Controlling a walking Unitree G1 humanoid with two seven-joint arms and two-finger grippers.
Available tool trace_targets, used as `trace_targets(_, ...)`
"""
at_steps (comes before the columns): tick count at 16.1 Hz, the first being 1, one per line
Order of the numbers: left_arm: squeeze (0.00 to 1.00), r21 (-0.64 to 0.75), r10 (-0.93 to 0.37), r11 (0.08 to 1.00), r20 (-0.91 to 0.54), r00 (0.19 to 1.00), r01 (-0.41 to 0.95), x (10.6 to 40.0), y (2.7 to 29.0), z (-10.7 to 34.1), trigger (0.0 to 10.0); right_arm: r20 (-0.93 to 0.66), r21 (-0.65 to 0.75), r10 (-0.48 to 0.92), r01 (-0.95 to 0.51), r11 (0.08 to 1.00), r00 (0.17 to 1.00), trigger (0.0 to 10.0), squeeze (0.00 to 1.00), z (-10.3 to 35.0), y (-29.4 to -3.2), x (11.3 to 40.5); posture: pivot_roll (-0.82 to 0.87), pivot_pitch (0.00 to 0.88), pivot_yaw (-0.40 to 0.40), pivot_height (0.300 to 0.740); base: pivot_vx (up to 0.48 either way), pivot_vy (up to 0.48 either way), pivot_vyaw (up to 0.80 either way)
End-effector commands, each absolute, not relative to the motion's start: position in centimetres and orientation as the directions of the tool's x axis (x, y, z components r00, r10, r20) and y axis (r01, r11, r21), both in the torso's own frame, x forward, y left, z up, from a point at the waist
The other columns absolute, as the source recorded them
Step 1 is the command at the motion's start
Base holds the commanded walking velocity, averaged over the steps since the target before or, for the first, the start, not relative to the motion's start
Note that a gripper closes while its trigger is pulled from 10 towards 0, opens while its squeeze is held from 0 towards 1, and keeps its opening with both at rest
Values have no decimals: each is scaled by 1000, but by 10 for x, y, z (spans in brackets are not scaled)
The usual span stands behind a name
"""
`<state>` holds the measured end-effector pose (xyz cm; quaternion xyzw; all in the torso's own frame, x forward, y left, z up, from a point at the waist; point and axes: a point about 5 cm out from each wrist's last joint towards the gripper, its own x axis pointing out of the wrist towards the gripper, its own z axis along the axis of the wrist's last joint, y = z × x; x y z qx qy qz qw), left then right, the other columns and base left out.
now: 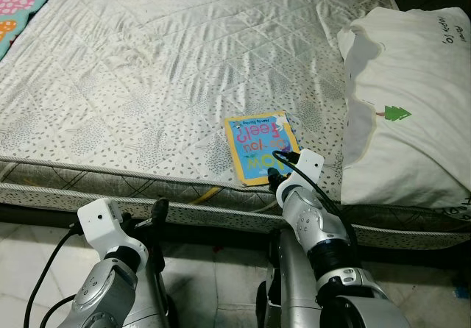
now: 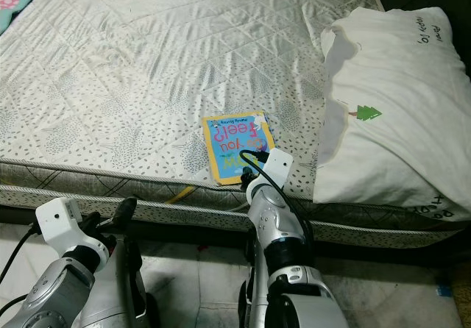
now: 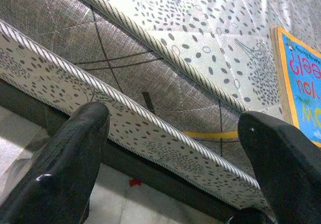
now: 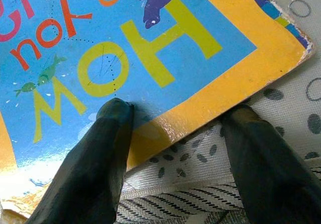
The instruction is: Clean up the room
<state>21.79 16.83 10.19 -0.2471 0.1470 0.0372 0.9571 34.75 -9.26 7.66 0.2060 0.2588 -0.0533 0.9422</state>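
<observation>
A blue picture book with a yellow border lies flat on the bed's white patterned mattress, close to the near edge. My right gripper is open at the book's near corner: one finger rests on the cover, the other on the mattress beside it. My left gripper is open lower down, in front of the mattress side, holding nothing. The book's edge shows beyond it.
A large white pillow with a small green tree print lies on the bed to the right of the book. A colourful blanket sits at the far left corner. Pale floor tiles run below the bed edge.
</observation>
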Motion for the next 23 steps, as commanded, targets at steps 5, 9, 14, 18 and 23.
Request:
trace_targets(5,0,-484,6,859,-318,948,-168,215,169,100,10000,-633,373,70,225,900,771,0,0,46,-72,326,98,199,-60,521,0,0,0)
trace_targets(9,0,-491,14,852,-321,947,-180,216,170,100,10000,-623,386,44,258,886,781,0,0,48,-77,328,97,197,-60,521,0,0,0)
trace_targets(14,0,-497,17,848,-323,946,-185,217,171,100,10000,-616,404,36,276,872,787,0,0,49,-79,328,96,197,-59,521,0,0,0)
trace_targets(18,0,-503,21,843,-325,946,-192,217,171,100,10000,-598,435,18,306,847,801,0,0,51,-83,330,98,194,-58,521,0,0,0)
trace_targets(23,0,-510,26,836,-328,944,-200,218,173,99,10000,-575,468,-5,334,818,818,0,0,55,-89,332,98,192,-54,521,0,0,0)
